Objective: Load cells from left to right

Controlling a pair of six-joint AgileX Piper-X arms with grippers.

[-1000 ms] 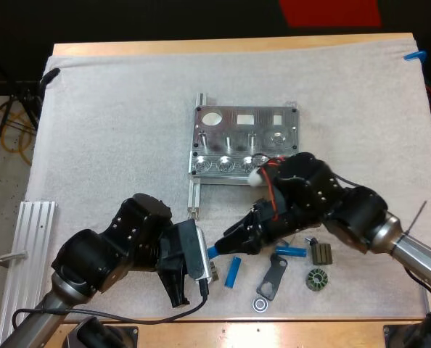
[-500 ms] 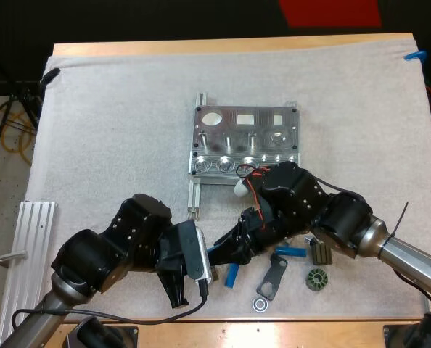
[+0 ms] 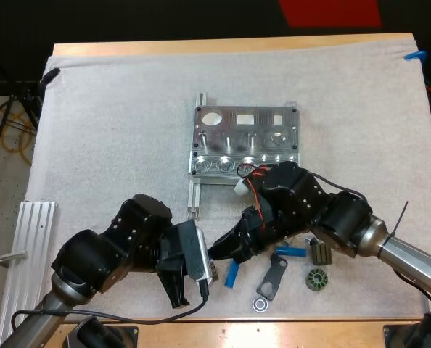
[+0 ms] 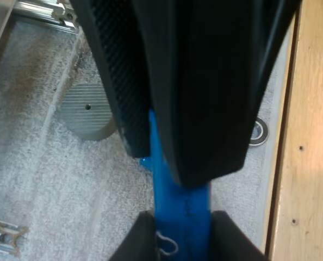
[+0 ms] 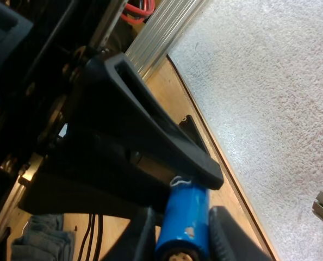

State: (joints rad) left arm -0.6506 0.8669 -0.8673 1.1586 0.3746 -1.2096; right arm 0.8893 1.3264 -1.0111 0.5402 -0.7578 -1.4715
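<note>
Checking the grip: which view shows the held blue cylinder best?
Right wrist view: the blue cylinder sits large between the fingers of the right pincer. Left wrist view hides much behind fingers; high view barely shows it.

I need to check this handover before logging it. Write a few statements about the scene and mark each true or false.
1. The left gripper and the right gripper are both closed on the same held blue cell. True.
2. The metal fixture stands on bare wood. False: it stands on the white mat.
3. A loose blue cell and a second loose cell lie on the mat. True.
4. The dark gear sits on top of the fixture. False: it lies on the mat, apart from the fixture.
</note>
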